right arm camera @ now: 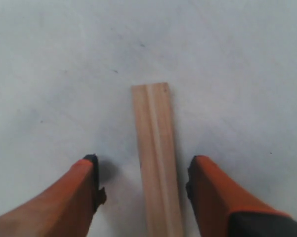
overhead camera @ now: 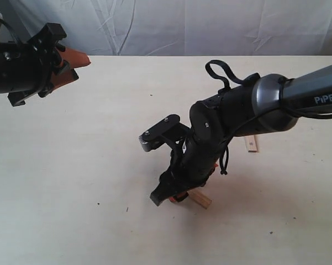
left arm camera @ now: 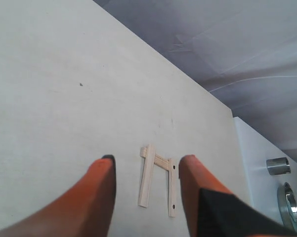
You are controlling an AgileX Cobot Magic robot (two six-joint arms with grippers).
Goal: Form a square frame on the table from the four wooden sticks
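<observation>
Exterior view: the right gripper [overhead camera: 169, 197] hangs low at lower centre over a pale tan flat wooden stick [overhead camera: 201, 200] on the cream table [overhead camera: 72, 182]. The left gripper [overhead camera: 72, 63] sits upper left, well apart.

Left wrist view: its orange fingers [left arm camera: 101, 190] stand apart and empty, with three more tan sticks [left arm camera: 155, 180] forming a U beyond them.

Right wrist view: the jaws are wide, grip nothing and straddle the stick, whose long axis runs straight out between them. The right arm is the nearer.

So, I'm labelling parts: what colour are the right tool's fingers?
Orange fingers, black at the tips; right wrist view.
</observation>
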